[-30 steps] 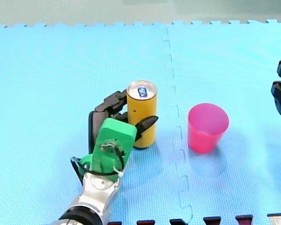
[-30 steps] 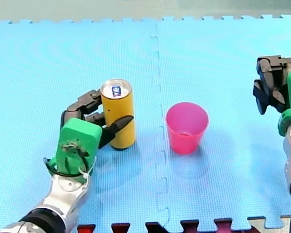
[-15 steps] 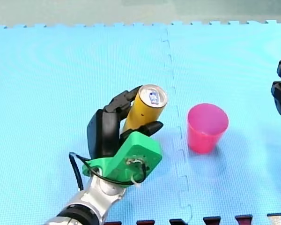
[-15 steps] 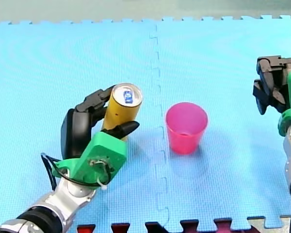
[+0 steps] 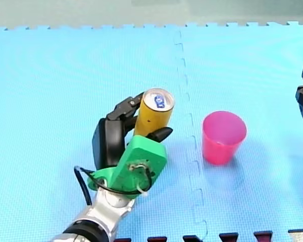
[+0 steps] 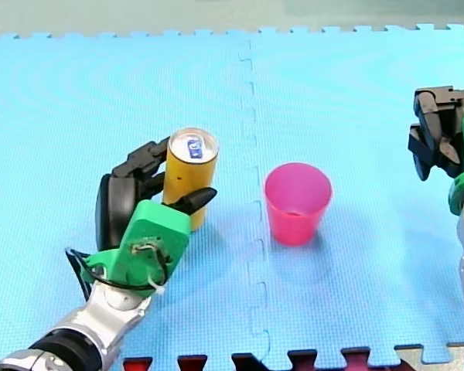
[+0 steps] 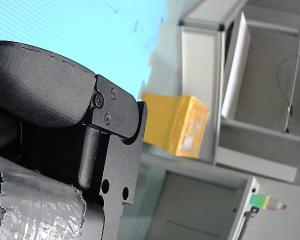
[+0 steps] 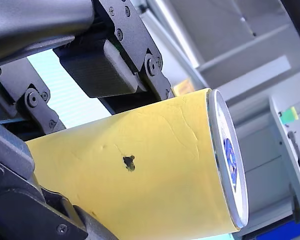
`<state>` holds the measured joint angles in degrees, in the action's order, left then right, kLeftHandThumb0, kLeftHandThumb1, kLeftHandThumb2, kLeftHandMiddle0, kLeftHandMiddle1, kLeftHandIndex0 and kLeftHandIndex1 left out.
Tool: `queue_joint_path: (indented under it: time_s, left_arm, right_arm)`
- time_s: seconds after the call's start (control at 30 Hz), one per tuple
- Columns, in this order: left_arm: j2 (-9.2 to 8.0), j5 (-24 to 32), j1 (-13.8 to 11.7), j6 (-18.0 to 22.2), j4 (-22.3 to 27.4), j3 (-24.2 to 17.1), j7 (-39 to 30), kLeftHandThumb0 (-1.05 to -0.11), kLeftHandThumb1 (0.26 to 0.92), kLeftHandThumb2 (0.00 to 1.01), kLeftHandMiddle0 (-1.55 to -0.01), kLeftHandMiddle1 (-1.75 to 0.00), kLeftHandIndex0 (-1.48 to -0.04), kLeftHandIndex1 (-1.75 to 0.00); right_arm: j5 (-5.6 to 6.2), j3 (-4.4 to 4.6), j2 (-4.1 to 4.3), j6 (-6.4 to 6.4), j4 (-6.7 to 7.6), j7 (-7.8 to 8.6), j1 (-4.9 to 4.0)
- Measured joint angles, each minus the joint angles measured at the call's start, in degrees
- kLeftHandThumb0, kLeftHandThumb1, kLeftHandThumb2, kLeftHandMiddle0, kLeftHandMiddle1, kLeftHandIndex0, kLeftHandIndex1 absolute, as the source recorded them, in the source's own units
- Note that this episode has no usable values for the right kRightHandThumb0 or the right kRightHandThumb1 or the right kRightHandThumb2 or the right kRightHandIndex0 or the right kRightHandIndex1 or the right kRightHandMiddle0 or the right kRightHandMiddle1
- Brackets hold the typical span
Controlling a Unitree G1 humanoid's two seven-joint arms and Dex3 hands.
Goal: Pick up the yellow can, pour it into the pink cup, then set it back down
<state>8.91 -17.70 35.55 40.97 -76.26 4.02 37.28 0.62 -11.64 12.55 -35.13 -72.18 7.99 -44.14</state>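
Note:
The yellow can (image 5: 152, 117) is off the mat in my left hand (image 5: 141, 121), which is shut on its body at the centre-left. It leans slightly toward the right, with its silver top (image 6: 192, 145) showing. The second wrist view has the same can (image 8: 140, 170) lying between the black fingers (image 8: 97, 67) of my left hand. The pink cup (image 5: 223, 137) stands upright on the mat, a short way to the right of the can. My right hand (image 6: 439, 133) hangs at the far right edge, well apart from the cup and holding nothing.
The floor is blue foam mat (image 5: 65, 75) with a seam (image 5: 184, 65) running between can and cup. The mat's near edge (image 6: 294, 359) shows dark red tabs. In the first wrist view a yellow box (image 7: 177, 125) sits by grey shelving.
The can went from standing on the mat to being lifted and tipped toward the cup. It has since come back a little left and more upright. The right hand edged slightly right.

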Motion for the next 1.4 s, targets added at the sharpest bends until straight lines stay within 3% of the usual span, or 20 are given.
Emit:
queue_joint_path:
  time_s: [0.27, 0.5, 0.9, 1.4]
  left_arm:
    - [1.89, 10.15, -0.64, 2.6, 0.01, -7.34, -15.14, -0.347, 0.821, 0.0, -1.25, 0.0, -1.15, 0.0]
    - [2.39, 12.97, -0.63, 2.97, 0.04, -10.57, -19.3, -0.359, 0.825, 0.0, -1.25, 0.0, -1.15, 0.0]
    - [1.45, 8.76, -0.38, 2.95, 0.06, -9.09, -15.34, -0.361, 0.829, 0.0, -1.25, 0.0, -1.15, 0.0]
    - [-0.44, -0.54, -0.02, 1.74, 0.05, -2.74, -2.09, -0.372, 0.819, 0.0, -1.25, 0.0, -1.18, 0.0]
  right_arm:
    - [-0.01, 0.33, 0.06, 0.27, 0.03, -0.04, 0.0]
    - [-0.09, 0.61, 0.11, 0.58, 0.15, -0.46, 0.0]
    - [-0.12, 0.84, 0.09, 0.68, 0.2, -0.91, 0.0]
    - [-0.1, 0.98, 0.06, 0.69, 0.37, -0.94, 0.0]
